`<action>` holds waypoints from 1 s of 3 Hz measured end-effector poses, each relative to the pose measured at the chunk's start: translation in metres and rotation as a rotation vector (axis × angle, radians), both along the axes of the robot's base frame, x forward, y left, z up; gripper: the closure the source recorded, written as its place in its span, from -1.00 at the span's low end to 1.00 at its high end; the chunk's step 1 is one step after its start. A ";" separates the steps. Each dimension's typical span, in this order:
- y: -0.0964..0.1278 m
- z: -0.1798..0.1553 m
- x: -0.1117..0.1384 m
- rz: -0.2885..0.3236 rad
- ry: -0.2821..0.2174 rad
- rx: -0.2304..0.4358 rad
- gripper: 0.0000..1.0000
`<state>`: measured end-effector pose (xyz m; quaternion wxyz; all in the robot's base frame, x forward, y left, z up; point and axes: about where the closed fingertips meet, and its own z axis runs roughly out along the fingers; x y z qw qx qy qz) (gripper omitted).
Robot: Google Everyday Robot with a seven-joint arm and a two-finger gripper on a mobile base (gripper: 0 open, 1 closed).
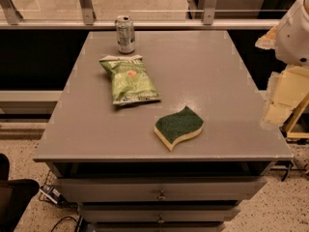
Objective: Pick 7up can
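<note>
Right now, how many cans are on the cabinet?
1. The can stands upright at the cabinet's far edge, left of centre, behind the chip bag. The gripper hangs beyond the right edge, apart from it. None looks hidden.

Layout on table [217,71]
7up can [125,34] rear left; chip bag [129,79] before it; sponge [178,127] front right; gripper [282,98] beyond right edge.

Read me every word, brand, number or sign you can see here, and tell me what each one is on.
Nothing is legible.
7up can: markings too small to read.
Chip bag: print too small to read.
Sponge: no text.
Tool, at the right edge beside the table: no text seen.
</note>
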<state>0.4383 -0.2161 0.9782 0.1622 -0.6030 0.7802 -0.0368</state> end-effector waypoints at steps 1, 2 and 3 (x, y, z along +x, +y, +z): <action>0.000 0.000 0.000 0.000 0.000 0.000 -1.00; -0.004 -0.002 0.019 -0.039 -0.047 0.060 -1.00; -0.011 -0.004 0.081 -0.128 -0.169 0.210 -1.00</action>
